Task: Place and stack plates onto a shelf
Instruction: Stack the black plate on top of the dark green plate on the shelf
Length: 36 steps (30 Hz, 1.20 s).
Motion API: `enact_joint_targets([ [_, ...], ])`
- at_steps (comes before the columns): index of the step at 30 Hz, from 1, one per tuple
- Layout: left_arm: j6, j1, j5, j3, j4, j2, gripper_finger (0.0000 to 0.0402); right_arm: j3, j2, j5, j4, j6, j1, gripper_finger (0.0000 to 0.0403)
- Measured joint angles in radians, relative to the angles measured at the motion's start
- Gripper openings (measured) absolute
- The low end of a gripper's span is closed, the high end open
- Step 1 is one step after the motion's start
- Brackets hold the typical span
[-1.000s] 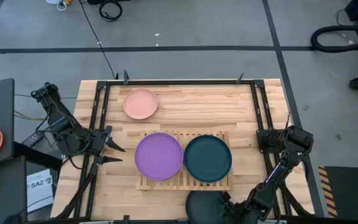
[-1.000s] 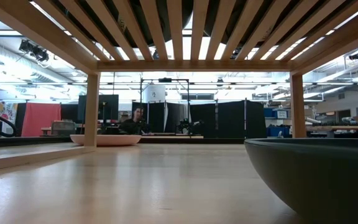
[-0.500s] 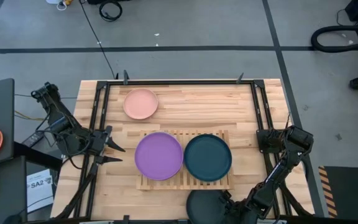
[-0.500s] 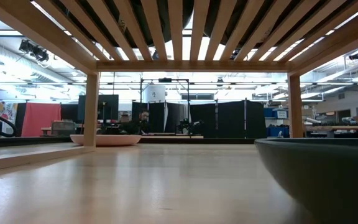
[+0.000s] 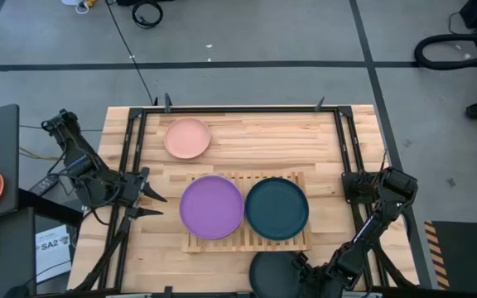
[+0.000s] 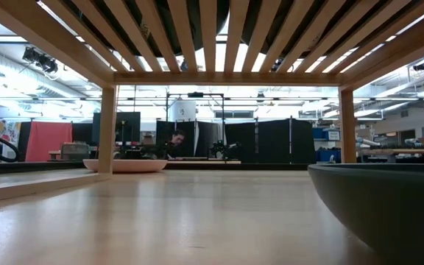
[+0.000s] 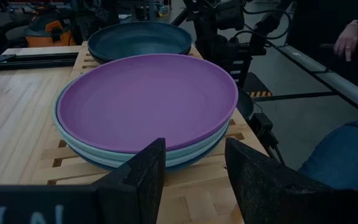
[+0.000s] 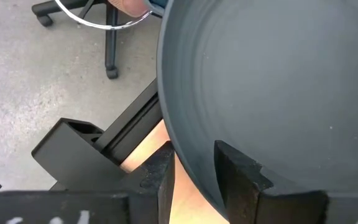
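black plate point(image 5: 273, 275) sits at the near table edge, its rim between the still open fingers of the right gripper point(image 8: 192, 167), partly overhanging the table edge. on the slatted wooden shelf point(image 5: 247, 240) mid-table, the purple plate point(image 5: 211, 208) tops a stack of paler plates on the left half with the dark teal plate point(image 5: 277, 210) beside it on the right half; the salmon pink plate point(image 5: 187, 138) lies apart on the tabletop toward the far side. left gripper point(image 7: 194, 163) waits left of the shelf, fingers spread and holding nothing, facing the purple stack.
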Motion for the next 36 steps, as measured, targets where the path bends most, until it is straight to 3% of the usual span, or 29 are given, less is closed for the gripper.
enact_joint_targets([
  [18,0.000,0.000,0.000,0.000,0.000,0.000,0.0172,0.000,0.000,-0.029,0.046,0.003,0.000,0.0031],
  [36,0.000,0.000,0.000,0.000,0.000,0.000,0.0172,0.000,-0.001,-0.061,0.338,0.150,0.000,0.0027],
])
